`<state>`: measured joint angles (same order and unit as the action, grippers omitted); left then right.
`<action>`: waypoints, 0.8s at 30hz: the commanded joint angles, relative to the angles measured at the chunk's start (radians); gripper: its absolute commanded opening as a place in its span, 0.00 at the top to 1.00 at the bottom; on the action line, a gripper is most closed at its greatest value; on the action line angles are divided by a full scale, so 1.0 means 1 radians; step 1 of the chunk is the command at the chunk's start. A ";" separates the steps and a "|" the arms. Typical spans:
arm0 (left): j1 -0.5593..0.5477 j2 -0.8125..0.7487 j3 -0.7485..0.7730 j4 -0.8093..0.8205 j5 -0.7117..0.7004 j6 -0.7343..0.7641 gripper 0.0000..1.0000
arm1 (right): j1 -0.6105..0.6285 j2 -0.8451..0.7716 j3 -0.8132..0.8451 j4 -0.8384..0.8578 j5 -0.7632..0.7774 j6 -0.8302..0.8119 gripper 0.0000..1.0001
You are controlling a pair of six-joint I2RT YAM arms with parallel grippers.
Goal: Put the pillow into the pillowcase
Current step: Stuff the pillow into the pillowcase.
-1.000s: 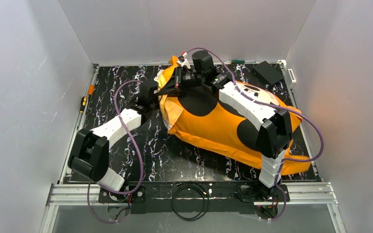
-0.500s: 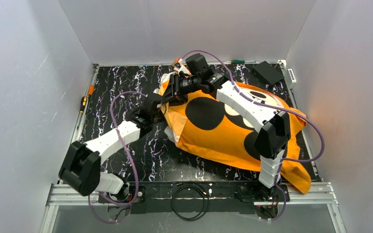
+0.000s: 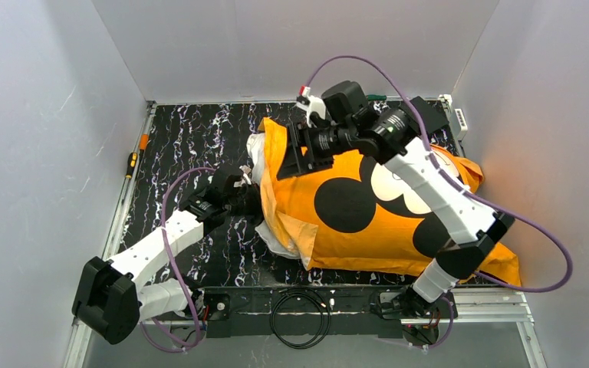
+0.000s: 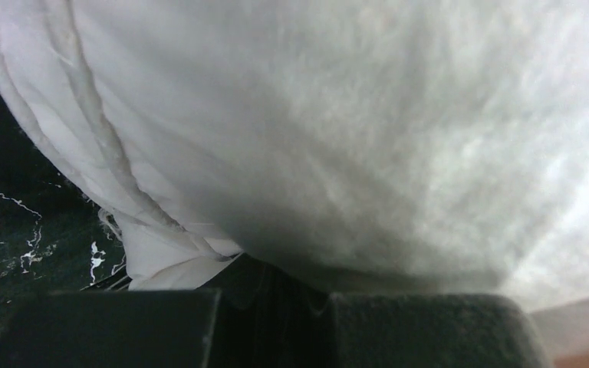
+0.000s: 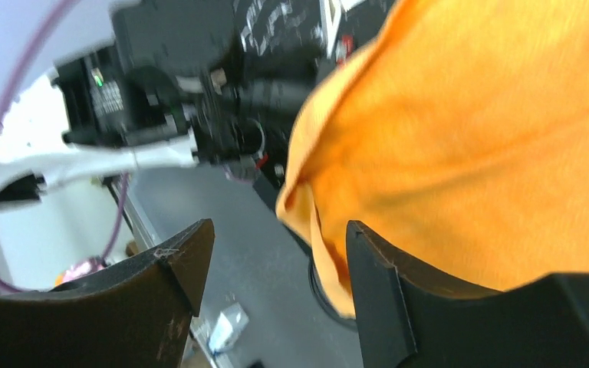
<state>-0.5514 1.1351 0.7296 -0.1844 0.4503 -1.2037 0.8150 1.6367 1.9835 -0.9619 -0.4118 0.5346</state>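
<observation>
The orange pillowcase (image 3: 368, 238) with black Mickey patches lies across the right half of the mat. The white pillow (image 3: 272, 238) is mostly inside it and bulges out of its left opening. My left gripper (image 3: 251, 201) is at that exposed end, shut on the pillow. In the left wrist view the pillow (image 4: 337, 130) fills the frame and buries the tips of the left gripper (image 4: 276, 295). My right gripper (image 3: 295, 153) hovers open above the case's upper left edge. In the right wrist view the pillowcase (image 5: 468, 130) hem hangs loose beside the right gripper (image 5: 276, 257), ungripped.
A black box (image 3: 422, 115) and a white power strip (image 3: 460, 121) sit at the back right. A screwdriver (image 3: 132, 162) lies on the left rail. A coiled cable (image 3: 301, 310) rests at the front between the arm bases. Grey walls enclose three sides.
My right gripper opened, let go of the pillowcase edge and lifted to the right. The case and pillow slid toward the near right. My left arm drew back, still shut.
</observation>
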 commanded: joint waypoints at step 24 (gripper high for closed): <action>0.006 0.040 0.035 0.053 0.129 -0.018 1.00 | 0.410 0.192 0.081 0.311 -0.362 -0.024 0.99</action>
<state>-0.5358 1.1694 0.7357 -0.1497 0.5087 -1.2209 1.1252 1.8164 1.9121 -0.8791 -0.5686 0.5053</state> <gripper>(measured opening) 0.042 0.023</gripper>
